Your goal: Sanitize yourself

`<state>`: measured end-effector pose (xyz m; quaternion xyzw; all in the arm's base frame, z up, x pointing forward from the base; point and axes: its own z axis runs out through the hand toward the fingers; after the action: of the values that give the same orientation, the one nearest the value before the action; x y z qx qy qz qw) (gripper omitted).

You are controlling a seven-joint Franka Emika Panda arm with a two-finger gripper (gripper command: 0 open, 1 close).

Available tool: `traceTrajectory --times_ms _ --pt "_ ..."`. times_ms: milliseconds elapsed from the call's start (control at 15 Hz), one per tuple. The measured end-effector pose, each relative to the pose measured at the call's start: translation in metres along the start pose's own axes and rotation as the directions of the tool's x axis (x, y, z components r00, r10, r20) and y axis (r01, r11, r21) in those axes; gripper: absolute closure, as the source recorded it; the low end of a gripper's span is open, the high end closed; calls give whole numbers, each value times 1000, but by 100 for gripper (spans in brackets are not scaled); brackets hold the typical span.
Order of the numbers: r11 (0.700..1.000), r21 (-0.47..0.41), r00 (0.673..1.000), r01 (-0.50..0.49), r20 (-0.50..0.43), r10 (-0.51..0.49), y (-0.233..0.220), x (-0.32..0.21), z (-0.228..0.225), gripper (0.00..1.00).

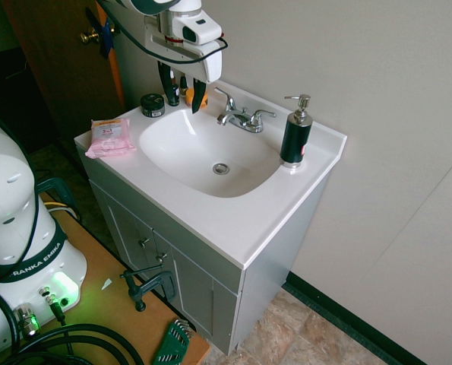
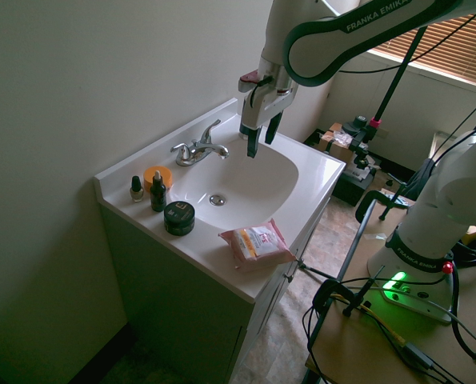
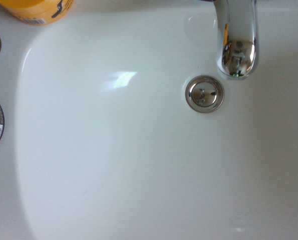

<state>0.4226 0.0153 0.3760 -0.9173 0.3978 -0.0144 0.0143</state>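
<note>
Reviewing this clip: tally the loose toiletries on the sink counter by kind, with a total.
Pump bottle: 1
Pink soft pack: 1
Dark round tub: 1
Orange round tub: 1
Small dark-capped bottles, one taller, one shorter: 2
Total: 6

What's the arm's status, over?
Claw open, empty, above the sink basin. Arm not at the pump bottle. Faucet close beside claw.
</note>
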Motion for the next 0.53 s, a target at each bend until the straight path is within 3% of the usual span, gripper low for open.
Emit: traceTrajectory --times_ms 200,467,533 --pt "1000 15 1000 -24 -15 24 1 12 -9 0" --pt "989 62 988 -135 -68 139 17 99 -61 0" --pt "985 71 984 -155 -73 160 18 117 -68 100"
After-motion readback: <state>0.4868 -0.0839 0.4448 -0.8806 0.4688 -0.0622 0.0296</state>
